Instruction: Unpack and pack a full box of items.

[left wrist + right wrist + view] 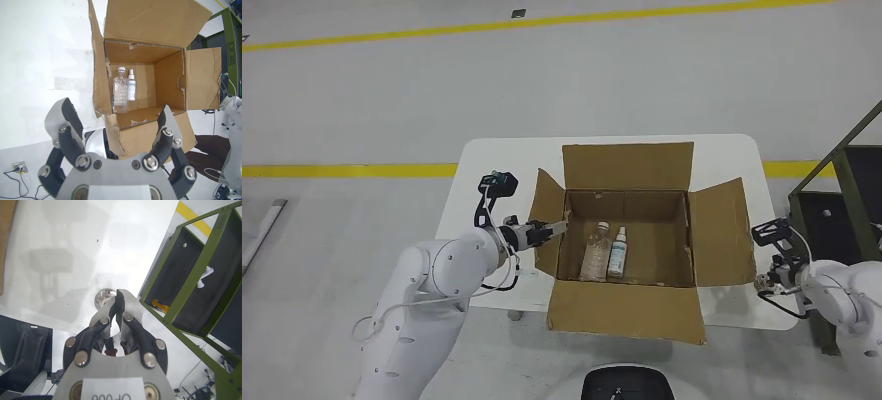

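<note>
An open cardboard box [722, 232] [168, 81] stands on the white table [492, 165], flaps folded out. Inside, on the floor by one side wall, lie a clear plastic bottle [595, 251] [120, 91] and a small white spray bottle [618, 251] [131, 86] side by side. My left gripper [560, 228] [117, 111] is open with nothing in it, held at the box's left flap, just outside the opening. My right gripper [116, 297] is shut and empty, low over the table's right edge, away from the box; its arm [787, 262] sits beyond the right flap.
A green metal rack [842, 190] [191, 281] with dark shelves stands right of the table, close to the right arm; small items lie on its shelves. A round metal part shows under the right gripper. Bare tabletop [37, 56] lies left of the box.
</note>
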